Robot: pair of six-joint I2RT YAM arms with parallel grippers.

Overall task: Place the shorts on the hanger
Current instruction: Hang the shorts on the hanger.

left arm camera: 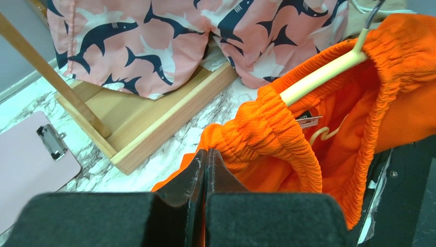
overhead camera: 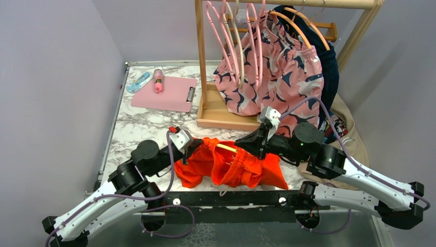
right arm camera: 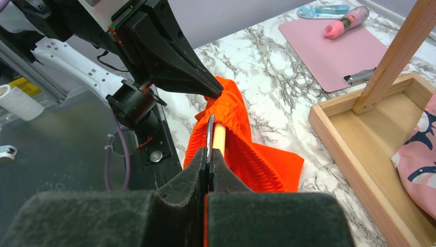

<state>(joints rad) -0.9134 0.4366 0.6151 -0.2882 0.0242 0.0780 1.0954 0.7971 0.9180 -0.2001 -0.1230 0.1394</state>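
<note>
While the shorts [overhead camera: 231,167] hang half-lifted at the 6 o'clock edge of the table [overhead camera: 139,123], I judge the job about midway. One pale arm of the hanger [left arm camera: 321,77] already runs inside the elastic waistband, under the gathered cloth. The legs sag onto the marble, though, and the waistband is bunched rather than spread over both arms. What I think is left is to draw the waistband along until the garment sits evenly, and perhaps to carry it to the rack.

My left gripper [left arm camera: 205,157], at 9 o'clock of the shorts, has its jaws pressed together on a fold of the waistband edge, with orange cloth caught between the pads. My right gripper [right arm camera: 210,154], at about 12 o'clock of the shorts, is clamped tight on the hanger's thin wire hook, close to where it meets the pale arm. Whether cloth brushes it too I cannot tell.

Beyond, the wooden rack [overhead camera: 226,121] with the shark-print shorts [overhead camera: 277,77] stands at 12 to 1 o'clock, and a pink clipboard [overhead camera: 164,92] lies at 11 o'clock.
</note>
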